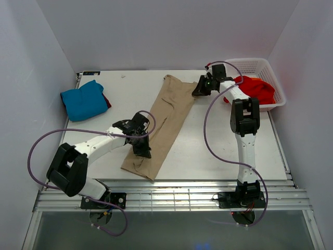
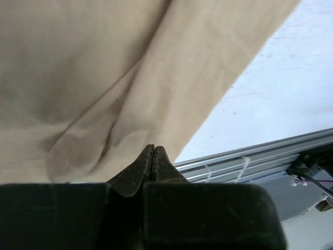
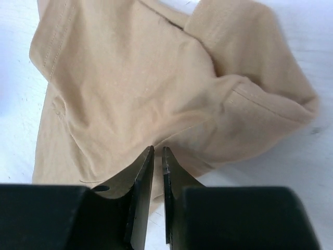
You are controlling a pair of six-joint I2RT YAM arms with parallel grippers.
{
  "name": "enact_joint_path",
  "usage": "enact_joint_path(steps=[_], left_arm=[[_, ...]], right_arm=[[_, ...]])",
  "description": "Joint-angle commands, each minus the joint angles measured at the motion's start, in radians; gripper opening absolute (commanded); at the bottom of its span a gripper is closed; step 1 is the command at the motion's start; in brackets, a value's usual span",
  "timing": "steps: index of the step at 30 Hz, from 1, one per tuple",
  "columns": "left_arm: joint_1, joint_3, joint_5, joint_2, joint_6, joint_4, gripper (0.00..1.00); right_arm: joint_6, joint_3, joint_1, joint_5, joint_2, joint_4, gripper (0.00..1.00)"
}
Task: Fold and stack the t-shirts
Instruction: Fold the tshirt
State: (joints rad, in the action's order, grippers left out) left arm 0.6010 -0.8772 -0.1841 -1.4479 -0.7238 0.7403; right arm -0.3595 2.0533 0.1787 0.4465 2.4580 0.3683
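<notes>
The tan-beige t-shirt point(image 1: 166, 117) lies as a long narrow strip slanting across the table's middle. My left gripper point(image 1: 143, 152) is midway across the strip near its near end. Its jaws are shut, and the cloth point(image 2: 104, 78) puckers at their tips point(image 2: 152, 148). My right gripper point(image 1: 197, 91) is at the strip's far right corner, jaws nearly together on a fold of the cloth point(image 3: 135, 94). A folded teal-blue t-shirt point(image 1: 83, 100) lies at the far left on a dark red one point(image 1: 107, 100). The bright red t-shirt point(image 1: 257, 87) lies in the basket.
A white lattice basket point(image 1: 260, 65) stands at the far right corner. White walls close in the table on three sides. A metal rail point(image 1: 171, 195) runs along the near edge, and it also shows in the left wrist view point(image 2: 250, 156).
</notes>
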Motion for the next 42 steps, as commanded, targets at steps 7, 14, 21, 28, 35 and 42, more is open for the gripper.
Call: enact_joint_path(steps=[7, 14, 21, 28, 35, 42], left_arm=[[0.006, -0.201, 0.051, 0.052, 0.035, 0.018, 0.00], [0.028, -0.140, 0.051, 0.003, 0.101, 0.025, 0.00], [0.108, -0.051, 0.135, 0.024, 0.156, 0.028, 0.00], [0.123, -0.026, 0.149, 0.044, 0.159, 0.044, 0.00], [0.129, 0.015, 0.153, 0.008, 0.161, 0.027, 0.00], [0.149, 0.040, 0.150, -0.080, 0.176, -0.005, 0.00]], right_arm=[[0.093, -0.220, -0.047, -0.011, -0.391, -0.132, 0.20], [0.163, -0.332, 0.005, -0.182, -0.519, 0.053, 0.14], [0.252, -0.320, 0.191, -0.433, -0.495, 0.191, 0.08], [0.234, -0.269, 0.268, -0.494, -0.401, 0.210, 0.08], [0.220, -0.193, 0.285, -0.523, -0.263, 0.236, 0.08], [0.226, -0.148, 0.285, -0.535, -0.173, 0.234, 0.08]])
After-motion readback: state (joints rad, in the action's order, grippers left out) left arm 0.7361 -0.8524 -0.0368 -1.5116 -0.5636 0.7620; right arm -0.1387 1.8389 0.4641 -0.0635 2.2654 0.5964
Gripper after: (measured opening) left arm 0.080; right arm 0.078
